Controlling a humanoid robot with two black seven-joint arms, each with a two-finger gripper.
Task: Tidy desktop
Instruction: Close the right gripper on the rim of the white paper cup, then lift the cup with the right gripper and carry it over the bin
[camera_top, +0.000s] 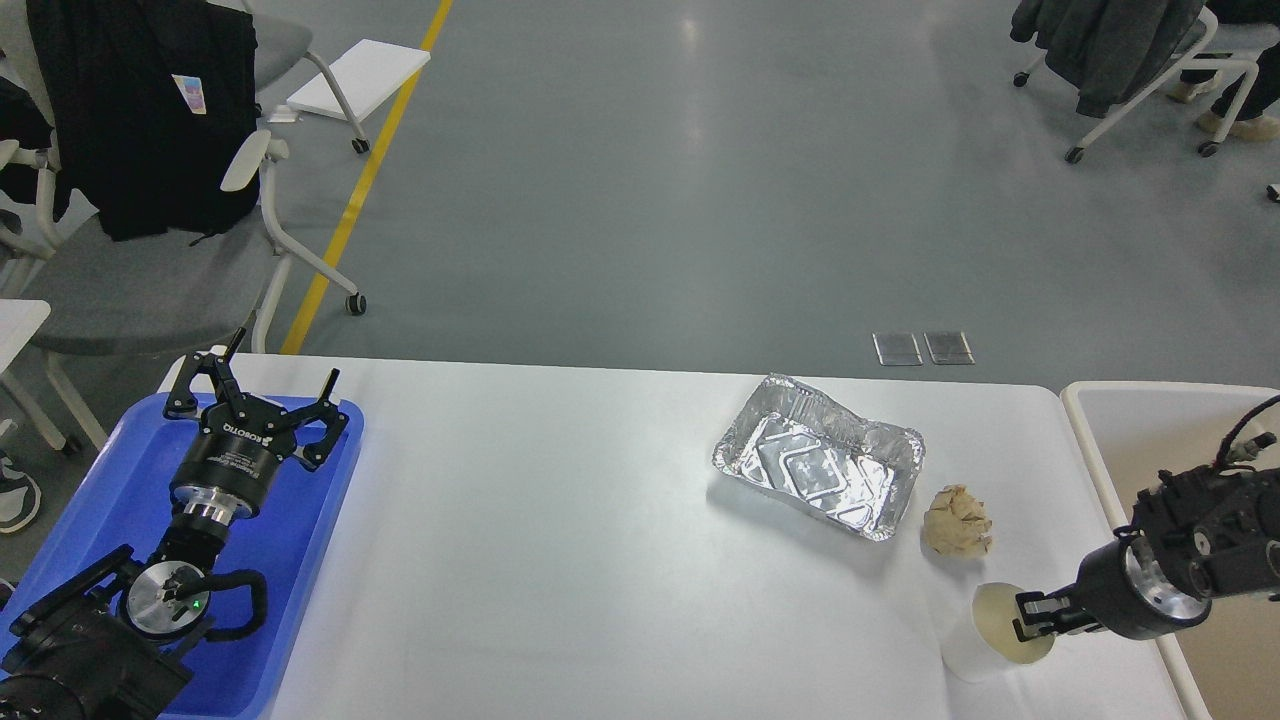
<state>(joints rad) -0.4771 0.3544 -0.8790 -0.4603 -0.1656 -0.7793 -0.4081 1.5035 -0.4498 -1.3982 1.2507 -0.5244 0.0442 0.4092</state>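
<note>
Right claw (1040, 612) low over desktop (560, 540) corner

The desktop (560, 520) looks smooth, matt white. On it, the foil container (820, 455) is thin, shiny, creased metal, and near it the crumpled wad (957, 521) looks like rough beige paper. The paper cup (990, 630) is matt white. At left, the blue tray (300, 600) is smooth, glossy plastic.

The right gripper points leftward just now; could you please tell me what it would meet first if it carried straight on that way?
The right gripper is already at the rim of the white paper cup, so it would likely meet the cup first. Depth is unclear, though.
</note>
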